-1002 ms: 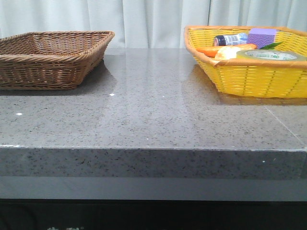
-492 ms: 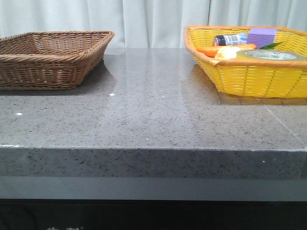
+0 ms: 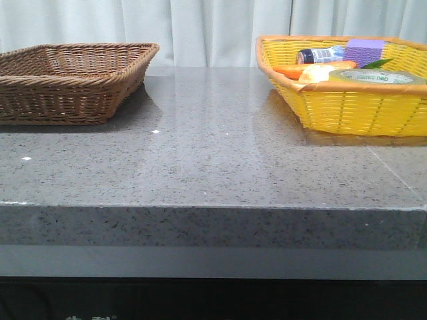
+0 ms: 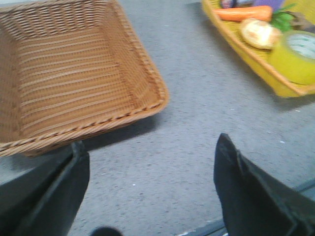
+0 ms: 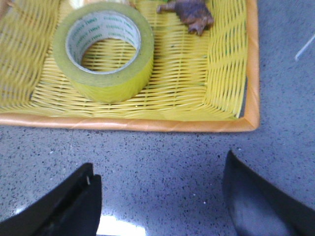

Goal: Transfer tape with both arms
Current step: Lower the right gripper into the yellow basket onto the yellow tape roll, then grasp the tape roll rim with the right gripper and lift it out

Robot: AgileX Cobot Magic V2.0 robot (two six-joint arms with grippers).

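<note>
On the bench (image 3: pixel 213 160), one basket (image 3: pixel 70 80) sits upper left; another basket (image 3: pixel 347 100), upper right, holds the tape (image 3: pixel 373 77).

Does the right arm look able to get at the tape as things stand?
Probably yes. The right gripper is open over the table just outside the yellow basket, and the tape lies flat just inside the rim, uncovered, with nothing stacked on it.

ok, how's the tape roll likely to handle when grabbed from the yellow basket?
The tape looks like a rigid, thick roll, so probably stiff. It lies flat in the yellow basket, so unlikely to roll. Its glossy side may slip in the jaws.
</note>
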